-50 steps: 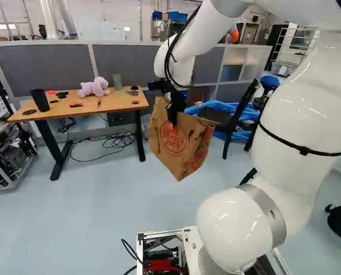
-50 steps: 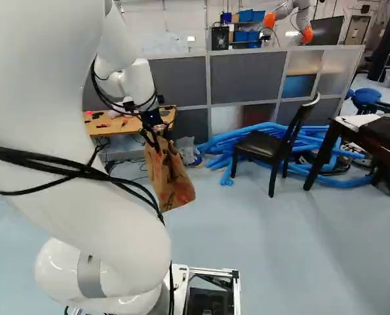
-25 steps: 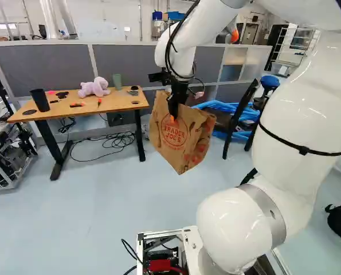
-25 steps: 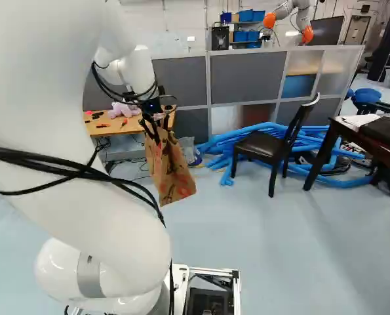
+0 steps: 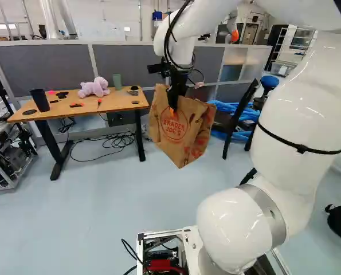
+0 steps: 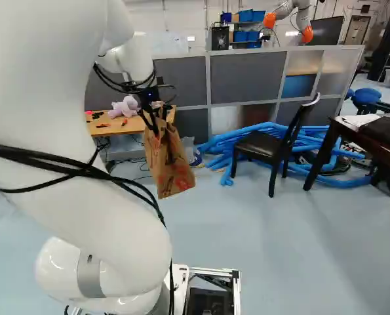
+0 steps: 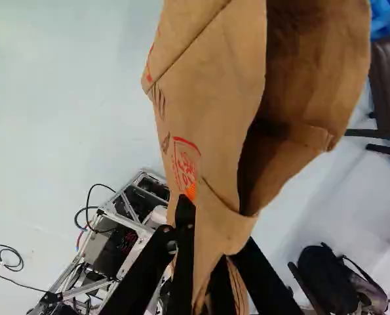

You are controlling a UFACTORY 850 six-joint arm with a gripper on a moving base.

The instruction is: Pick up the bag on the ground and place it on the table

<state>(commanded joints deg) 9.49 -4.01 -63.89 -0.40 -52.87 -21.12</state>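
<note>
My gripper (image 5: 173, 107) holds the brown paper bag (image 5: 177, 133) by its upper edge, and the bag hangs tilted above the floor in the left base view. In the wrist view the gripper (image 7: 204, 252) is shut on the bag's rim, with the bag (image 7: 214, 98) stretching out ahead and its mouth gaping to one side. The wooden table (image 5: 117, 101) stands left of the bag in the left base view; the two are apart. On it are a pink plush toy (image 5: 94, 87), a black cup (image 5: 40, 100) and a green cup (image 5: 117, 81).
A black chair (image 6: 267, 144) stands before blue tubing (image 6: 231, 141). A dark table (image 6: 365, 134) is at the right of the right base view. Grey partitions (image 5: 124, 60) run behind the wooden table. Another robot (image 6: 293, 13) shows beyond them. Cables (image 5: 110, 141) lie under the wooden table.
The arm has raised the bag somewhat, and the bag has turned a little in the left base view. The grip stays shut on it. The base has not moved.
</note>
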